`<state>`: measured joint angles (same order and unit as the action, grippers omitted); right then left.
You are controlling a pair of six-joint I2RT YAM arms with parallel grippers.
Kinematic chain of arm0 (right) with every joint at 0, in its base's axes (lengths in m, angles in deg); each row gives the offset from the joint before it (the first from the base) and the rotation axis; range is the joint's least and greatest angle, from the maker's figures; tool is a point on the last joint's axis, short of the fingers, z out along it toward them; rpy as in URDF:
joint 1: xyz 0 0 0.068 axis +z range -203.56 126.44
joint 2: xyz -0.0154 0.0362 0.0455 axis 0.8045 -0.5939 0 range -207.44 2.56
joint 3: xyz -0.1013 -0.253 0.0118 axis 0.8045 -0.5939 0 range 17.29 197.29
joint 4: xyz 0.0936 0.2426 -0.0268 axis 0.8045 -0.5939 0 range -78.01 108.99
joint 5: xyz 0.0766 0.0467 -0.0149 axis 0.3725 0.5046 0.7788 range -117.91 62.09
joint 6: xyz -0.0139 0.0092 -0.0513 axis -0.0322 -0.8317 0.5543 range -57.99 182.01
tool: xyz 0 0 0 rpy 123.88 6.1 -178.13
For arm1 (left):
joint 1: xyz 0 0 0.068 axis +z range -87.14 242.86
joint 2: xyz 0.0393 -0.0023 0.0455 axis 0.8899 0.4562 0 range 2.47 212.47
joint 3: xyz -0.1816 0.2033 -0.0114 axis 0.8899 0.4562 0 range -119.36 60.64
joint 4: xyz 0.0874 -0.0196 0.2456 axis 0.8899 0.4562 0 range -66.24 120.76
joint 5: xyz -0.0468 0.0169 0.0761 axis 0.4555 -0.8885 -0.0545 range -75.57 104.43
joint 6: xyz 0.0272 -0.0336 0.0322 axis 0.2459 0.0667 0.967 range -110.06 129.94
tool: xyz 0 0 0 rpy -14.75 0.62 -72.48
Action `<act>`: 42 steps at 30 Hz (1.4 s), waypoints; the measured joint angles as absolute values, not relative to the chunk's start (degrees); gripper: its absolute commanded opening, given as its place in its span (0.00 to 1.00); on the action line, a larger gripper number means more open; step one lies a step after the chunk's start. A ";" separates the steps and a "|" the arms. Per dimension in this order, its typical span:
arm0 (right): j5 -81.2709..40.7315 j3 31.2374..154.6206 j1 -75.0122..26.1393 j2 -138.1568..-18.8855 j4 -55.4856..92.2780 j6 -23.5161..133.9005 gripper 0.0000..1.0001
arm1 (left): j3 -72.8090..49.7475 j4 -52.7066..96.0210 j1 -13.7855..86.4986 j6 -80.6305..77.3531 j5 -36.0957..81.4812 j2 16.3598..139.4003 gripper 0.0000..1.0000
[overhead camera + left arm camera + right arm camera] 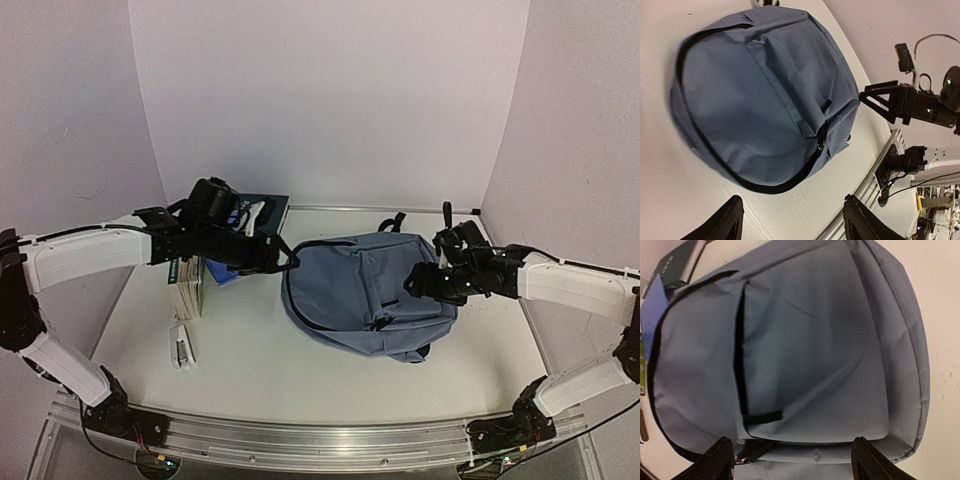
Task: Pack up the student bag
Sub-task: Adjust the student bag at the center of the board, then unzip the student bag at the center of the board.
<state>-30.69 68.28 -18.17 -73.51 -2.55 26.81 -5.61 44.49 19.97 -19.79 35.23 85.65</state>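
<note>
Two sets of jaws stand apart and empty: the left gripper (284, 262) sits just beside the left rim of the large soft blue-grey fabric backpack (365, 290), and the right gripper (416, 283) hangs over its right end. The backpack lies flat on the white table (250, 375), right of centre, pocket side up. Its top points to the left and its base to the right, so the long axis seems to run left-to-right. The fabric is limp. A pull from one side alone would likely drag or bunch it, and a pinch could catch both layers, keeping out the stacked paperback books (188, 287) at left.
</note>
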 measured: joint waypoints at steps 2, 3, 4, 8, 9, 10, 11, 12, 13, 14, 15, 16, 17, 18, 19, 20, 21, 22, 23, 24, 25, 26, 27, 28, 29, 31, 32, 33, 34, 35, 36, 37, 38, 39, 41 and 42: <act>-31.50 65.62 -19.41 -72.69 -2.56 25.86 0.76 | -5.77 40.96 16.55 -20.93 34.36 89.23 0.59; -31.94 64.29 -20.51 -72.02 -2.59 25.40 0.76 | -6.09 39.94 15.19 -21.38 33.91 91.28 0.57; -32.48 62.97 -21.72 -71.25 -2.72 24.88 0.76 | -6.59 39.16 13.83 -21.61 33.57 93.46 0.56; -35.16 59.10 -24.75 -67.96 -2.85 22.32 0.69 | -9.21 36.37 9.83 -22.41 32.97 101.73 0.52; -35.65 58.40 -24.94 -67.28 -2.81 21.60 0.67 | -9.79 35.62 9.12 -22.73 32.97 103.43 0.49; -36.15 57.70 -25.04 -66.67 -2.70 20.93 0.65 | -10.29 34.96 8.53 -23.09 33.03 105.01 0.48; -36.40 57.13 -25.13 -66.43 -2.41 20.26 0.62 | -10.98 34.28 8.01 -23.25 33.34 106.67 0.46; -36.56 56.54 -25.23 -66.33 -2.01 19.66 0.61 | -11.58 33.64 7.64 -23.41 33.61 108.10 0.45; -36.63 55.85 -25.31 -66.31 -1.49 19.04 0.59 | -12.17 33.09 7.39 -23.59 33.87 109.38 0.44; -36.61 55.08 -25.35 -66.33 -0.87 18.38 0.57 | -12.80 32.61 7.18 -23.78 34.13 110.60 0.43; -36.58 54.31 -25.41 -66.38 -0.24 17.90 0.55 | -13.52 32.10 6.99 -24.02 34.34 111.86 0.43; -36.47 53.65 -25.42 -66.59 0.41 17.53 0.52 | -14.12 31.61 6.82 -24.20 34.56 112.91 0.42; -36.28 53.01 -25.42 -67.00 1.27 17.12 0.49 | -14.63 31.17 6.68 -24.33 34.76 113.77 0.41; -36.04 52.36 -25.43 -67.72 2.35 16.66 0.46 | -15.19 30.83 6.57 -24.41 34.97 114.56 0.40; -35.76 51.75 -25.44 -68.71 3.48 16.23 0.41 | -15.87 30.58 6.48 -24.43 35.21 115.43 0.39; -35.41 51.18 -25.52 -69.85 4.59 15.94 0.37 | -16.41 30.29 6.39 -24.39 35.28 116.07 0.38; -35.11 50.70 -25.53 -70.93 5.62 15.58 0.34 | -17.10 30.19 6.29 -24.28 35.28 116.74 0.37; -34.88 50.31 -25.53 -71.93 6.54 15.40 0.31 | -17.80 30.16 6.24 -24.14 35.26 117.33 0.35; -34.67 49.99 -25.60 -72.81 7.40 15.28 0.28 | -18.66 30.15 6.22 -23.86 35.24 117.95 0.34; -34.52 49.74 -25.67 -73.63 8.25 15.21 0.25 | -19.53 30.15 6.21 -23.58 35.24 118.57 0.33; -34.49 49.63 -25.68 -74.39 9.04 15.28 0.23 | -20.40 30.20 6.21 -23.34 35.26 119.25 0.32; -34.52 49.63 -25.70 -75.06 9.82 15.31 0.21 | -21.58 30.18 6.21 -23.06 35.28 120.18 0.31; -34.59 49.65 -25.81 -75.65 10.68 15.42 0.20 | -22.64 30.09 6.20 -22.94 35.36 121.07 0.31; -34.73 49.74 -26.06 -76.23 11.46 15.64 0.19 | -23.35 30.04 6.18 -22.90 35.53 121.80 0.31; -34.86 50.02 -26.45 -76.97 12.07 16.00 0.19 | -23.93 29.87 6.15 -22.90 35.73 122.50 0.31; -34.80 51.48 -27.62 -78.93 12.59 16.91 0.20 | -24.47 29.73 6.15 -22.90 36.09 123.71 0.30; -34.76 52.39 -28.43 -79.88 12.84 17.43 0.23 | -24.48 29.77 6.17 -22.92 36.28 124.18 0.30; -34.73 53.34 -29.20 -80.52 13.01 17.96 0.28 | -24.48 29.88 6.16 -22.92 36.32 124.45 0.30; -34.70 54.22 -29.88 -80.95 13.15 18.45 0.34 | -24.48 29.91 6.15 -22.92 36.32 124.64 0.30; -34.62 54.98 -30.44 -81.01 13.39 18.91 0.39 | -24.40 29.91 6.15 -22.94 36.24 124.69 0.31; -34.52 55.63 -30.84 -80.81 13.39 19.61 0.44 | -24.21 29.82 6.15 -22.96 35.78 124.61 0.31; -34.32 56.20 -31.06 -80.38 13.28 19.76 0.49 | -23.89 29.64 6.15 -22.98 35.34 124.45 0.31; -33.99 56.69 -31.06 -79.50 12.90 20.43 0.52 | -23.32 29.55 6.15 -23.05 34.78 124.17 0.32; -33.58 57.04 -31.05 -78.34 12.35 20.92 0.55 | -22.49 29.46 6.15 -23.10 34.18 123.73 0.32; -32.37 57.53 -31.04 -74.66 10.65 21.53 0.56 | -20.59 29.33 6.15 -23.20 33.40 122.74 0.32; -31.73 57.68 -31.04 -72.67 9.81 21.59 0.54 | -19.86 29.24 6.15 -23.34 33.27 122.34 0.32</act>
<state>-31.73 57.68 -31.04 -72.67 9.81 21.59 -19.86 29.24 6.15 -23.34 33.27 122.34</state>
